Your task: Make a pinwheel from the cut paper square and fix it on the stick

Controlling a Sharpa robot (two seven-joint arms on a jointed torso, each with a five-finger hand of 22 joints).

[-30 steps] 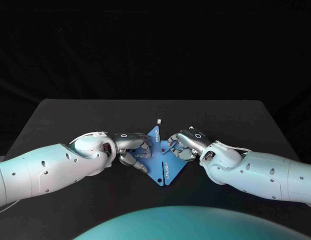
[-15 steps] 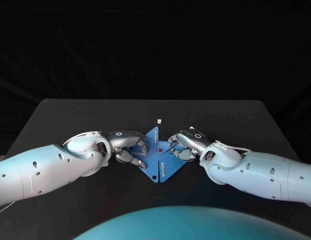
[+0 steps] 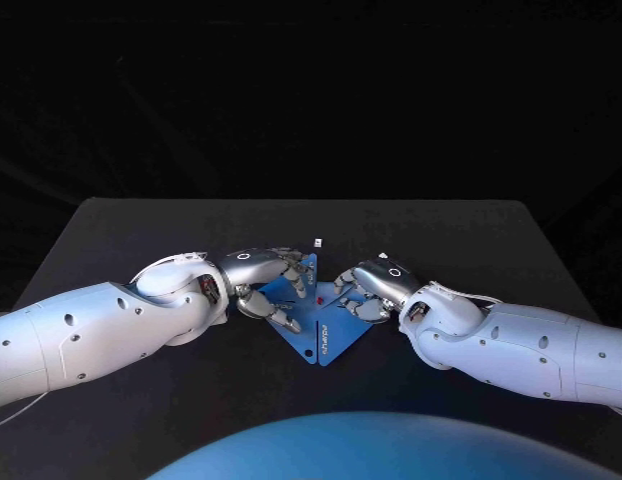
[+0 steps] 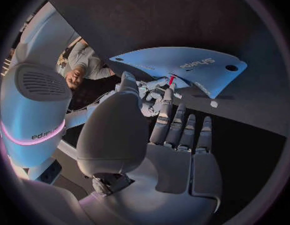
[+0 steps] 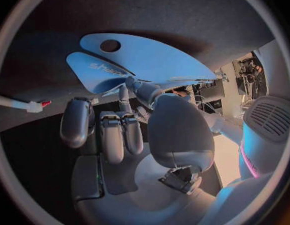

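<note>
The blue paper square (image 3: 320, 325) with cut flaps is held in my right hand over the table's middle, and its lower corner points toward me. My left hand (image 3: 261, 279) is part open over its left flap, holding nothing. My right hand (image 3: 370, 290) pinches the right side, where thumb and finger meet at the edge of the paper (image 5: 151, 55). A small red point (image 3: 320, 299) shows at the paper's middle between the hands. A thin white stick with a red tip (image 5: 23, 105) lies beside my right hand's fingers.
A tiny white piece (image 3: 317, 241) lies on the black table (image 3: 138, 240) just beyond the paper, and it shows again (image 4: 214, 104) in the left wrist view. Bare tabletop stretches to both sides and beyond the hands.
My left hand has moved away from me and to the right, over the paper's left flap. The paper has hardly moved and is folded no further. My right hand has hardly moved.
</note>
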